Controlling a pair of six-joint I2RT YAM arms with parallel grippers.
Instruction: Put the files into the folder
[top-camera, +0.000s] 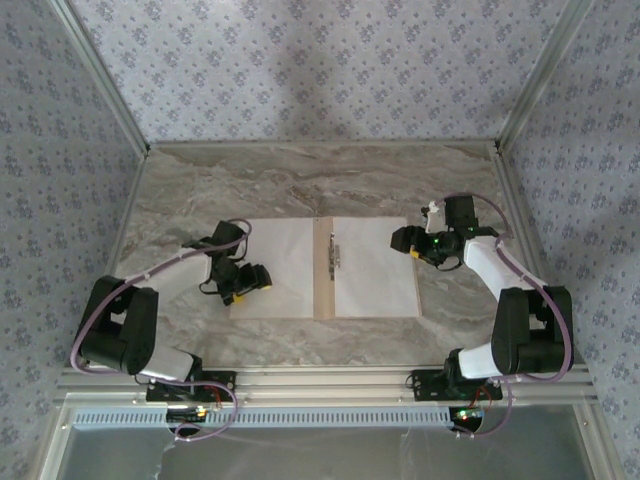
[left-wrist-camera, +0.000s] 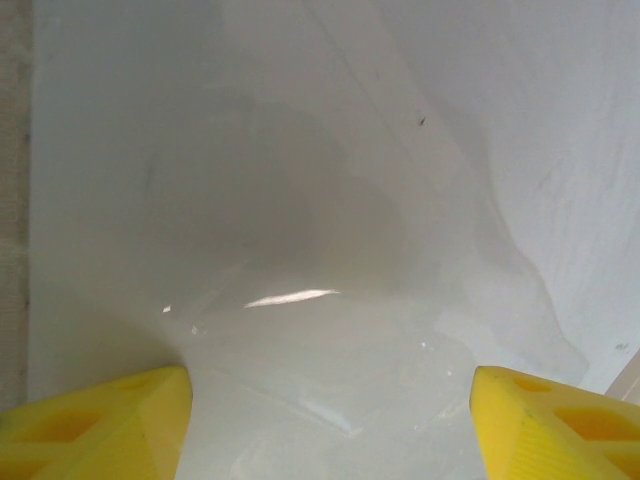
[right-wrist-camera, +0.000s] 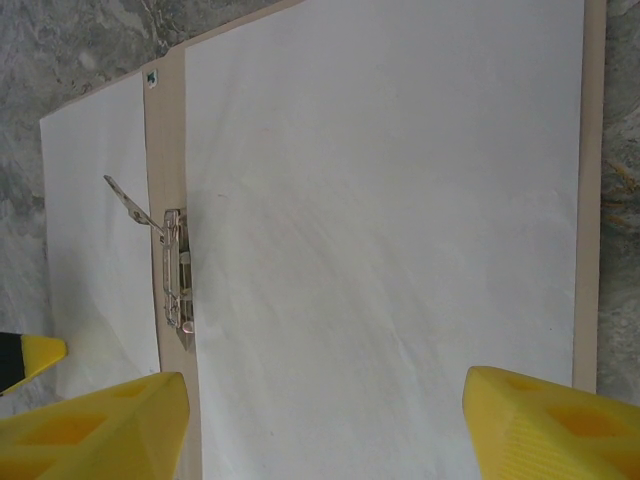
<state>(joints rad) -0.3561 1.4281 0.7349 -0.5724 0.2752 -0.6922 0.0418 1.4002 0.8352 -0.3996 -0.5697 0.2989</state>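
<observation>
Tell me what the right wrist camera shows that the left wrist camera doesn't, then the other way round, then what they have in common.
Right wrist view: the open folder with its tan spine and metal clip, and the right sheet lying on its leaf below the open right gripper. Left wrist view: the left sheet very close up, its surface buckled and catching a bright glare, below the open left gripper. Shared: white paper seen between wide-apart yellow fingers.

No writing, label or number is legible on the files (top-camera: 280, 268) or folder (top-camera: 323, 285).
</observation>
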